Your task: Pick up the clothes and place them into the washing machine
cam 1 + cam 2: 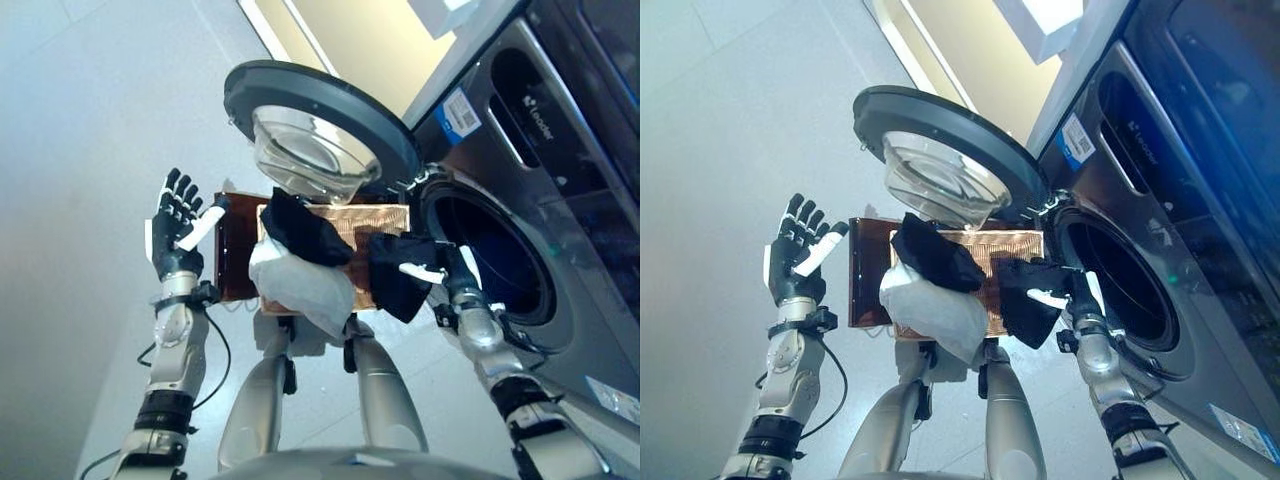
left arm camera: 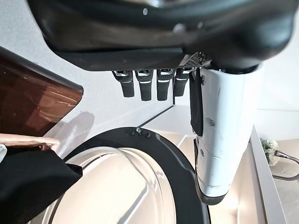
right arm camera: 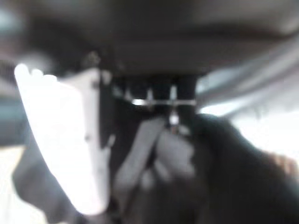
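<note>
- Open round door [image 1: 320,125] juts over the basket [image 1: 385,220] beside the washing machine [image 1: 560,180].
- Right hand [image 1: 432,272] clutches a black garment [image 1: 398,275] before the drum opening [image 1: 495,260].
- Black cloth [image 1: 305,230] and white cloth [image 1: 305,285] lie in the basket.
- Left hand [image 1: 178,222] is spread wide, empty, above grey floor [image 1: 70,200].

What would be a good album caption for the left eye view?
Right hand grips a black garment beside the washing machine's open door; left hand raised open, more clothes waiting in the basket.
</note>
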Tool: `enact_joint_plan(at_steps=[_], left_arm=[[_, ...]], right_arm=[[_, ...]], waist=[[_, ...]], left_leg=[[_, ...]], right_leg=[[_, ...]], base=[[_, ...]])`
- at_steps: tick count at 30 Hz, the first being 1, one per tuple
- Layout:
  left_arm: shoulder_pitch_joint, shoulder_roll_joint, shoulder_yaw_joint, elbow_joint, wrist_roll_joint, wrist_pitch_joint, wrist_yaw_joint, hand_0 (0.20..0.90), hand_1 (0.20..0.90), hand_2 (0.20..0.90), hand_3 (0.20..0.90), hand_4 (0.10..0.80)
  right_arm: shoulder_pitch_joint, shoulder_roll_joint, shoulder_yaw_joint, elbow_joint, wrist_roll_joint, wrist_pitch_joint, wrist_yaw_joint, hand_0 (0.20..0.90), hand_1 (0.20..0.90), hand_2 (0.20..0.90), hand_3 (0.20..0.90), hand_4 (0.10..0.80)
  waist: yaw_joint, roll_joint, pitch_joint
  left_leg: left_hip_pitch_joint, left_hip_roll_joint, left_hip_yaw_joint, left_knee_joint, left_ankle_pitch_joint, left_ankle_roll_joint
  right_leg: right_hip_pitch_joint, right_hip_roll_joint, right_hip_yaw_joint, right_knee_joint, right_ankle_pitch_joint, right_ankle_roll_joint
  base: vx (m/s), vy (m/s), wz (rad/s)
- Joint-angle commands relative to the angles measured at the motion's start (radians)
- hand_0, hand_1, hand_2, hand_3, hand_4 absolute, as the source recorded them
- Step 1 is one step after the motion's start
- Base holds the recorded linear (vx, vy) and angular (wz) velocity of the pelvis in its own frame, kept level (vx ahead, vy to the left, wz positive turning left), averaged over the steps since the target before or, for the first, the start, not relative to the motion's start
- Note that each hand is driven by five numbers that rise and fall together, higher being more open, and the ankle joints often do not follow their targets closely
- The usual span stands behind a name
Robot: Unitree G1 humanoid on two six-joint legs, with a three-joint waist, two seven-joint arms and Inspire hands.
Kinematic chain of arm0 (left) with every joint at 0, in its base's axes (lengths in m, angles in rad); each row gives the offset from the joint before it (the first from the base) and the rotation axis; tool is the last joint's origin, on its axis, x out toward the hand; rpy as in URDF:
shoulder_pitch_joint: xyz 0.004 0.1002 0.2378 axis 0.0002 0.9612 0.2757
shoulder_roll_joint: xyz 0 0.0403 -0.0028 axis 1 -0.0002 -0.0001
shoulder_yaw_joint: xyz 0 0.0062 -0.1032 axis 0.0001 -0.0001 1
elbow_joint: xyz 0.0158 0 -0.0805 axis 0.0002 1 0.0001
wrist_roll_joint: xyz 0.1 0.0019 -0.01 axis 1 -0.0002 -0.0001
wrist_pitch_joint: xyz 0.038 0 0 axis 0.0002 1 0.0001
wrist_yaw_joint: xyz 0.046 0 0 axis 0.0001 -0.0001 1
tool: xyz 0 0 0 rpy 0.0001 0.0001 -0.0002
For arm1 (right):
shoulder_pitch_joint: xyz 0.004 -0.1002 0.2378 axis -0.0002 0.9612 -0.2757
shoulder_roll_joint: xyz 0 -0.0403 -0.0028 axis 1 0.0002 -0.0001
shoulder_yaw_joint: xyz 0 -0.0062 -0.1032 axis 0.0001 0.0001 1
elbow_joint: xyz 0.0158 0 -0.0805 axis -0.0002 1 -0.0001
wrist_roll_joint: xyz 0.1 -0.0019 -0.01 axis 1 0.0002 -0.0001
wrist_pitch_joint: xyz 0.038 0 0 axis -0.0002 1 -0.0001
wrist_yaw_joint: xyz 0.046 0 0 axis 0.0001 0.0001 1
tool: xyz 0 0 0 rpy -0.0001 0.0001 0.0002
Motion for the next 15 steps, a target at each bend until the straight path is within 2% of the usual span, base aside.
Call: enact_joint_plan(at_steps=[1,2,4,6,15], left_arm=[[-0.016,0.024,0.025,-0.018,-0.040,-0.147,0.003,0.900,0.900,0.900,0.900,0.800],[-0.017,0.025,0.025,-0.018,-0.040,-0.147,0.003,0.900,0.900,0.900,0.900,0.800],[-0.011,0.013,0.010,-0.026,-0.068,-0.154,0.001,0.900,0.900,0.900,0.900,0.800],[-0.003,0.005,0.002,-0.032,-0.084,-0.153,0.000,0.900,0.900,0.900,0.900,0.800],[-0.001,-0.007,-0.026,-0.046,-0.133,-0.152,0.008,0.900,0.900,0.900,0.900,0.800]], right_arm=[[0.026,0.058,-0.099,0.041,0.369,-0.170,0.055,0.200,0.200,0.200,0.200,0.300],[0.024,0.058,-0.100,0.042,0.370,-0.171,0.057,0.200,0.200,0.200,0.200,0.300],[-0.005,0.135,-0.175,0.098,0.606,-0.221,0.076,0.200,0.200,0.200,0.200,0.300],[-0.028,0.164,-0.202,0.144,0.714,-0.232,0.094,0.200,0.200,0.200,0.200,0.300],[-0.104,0.276,-0.243,0.201,1.030,-0.251,0.138,0.200,0.200,0.200,0.200,0.300]], waist=[[0.000,-0.030,-0.098],[0.001,-0.031,-0.100],[0.002,-0.019,-0.096],[0.005,-0.015,-0.095],[0.023,0.014,-0.087]], left_leg=[[0.006,-0.046,0.010,0.001,-0.085,-0.041],[0.002,-0.047,0.010,0.000,-0.082,-0.040],[0.009,-0.047,0.010,-0.001,-0.088,-0.039],[0.006,-0.047,0.011,-0.003,-0.084,-0.039],[0.002,-0.050,0.013,-0.007,-0.087,-0.038]], right_leg=[[0.076,-0.019,-0.029,-0.193,0.110,-0.001],[0.073,-0.020,-0.029,-0.195,0.113,-0.001],[0.076,-0.018,-0.028,-0.194,0.108,-0.002],[0.075,-0.019,-0.027,-0.197,0.111,-0.003],[0.065,-0.016,-0.025,-0.193,0.104,-0.004]], base=[[0.003,0.007,-0.04],[0.005,0.012,-0.05],[0.000,0.000,0.00],[0.000,0.000,0.00],[0.000,0.000,0.00]])
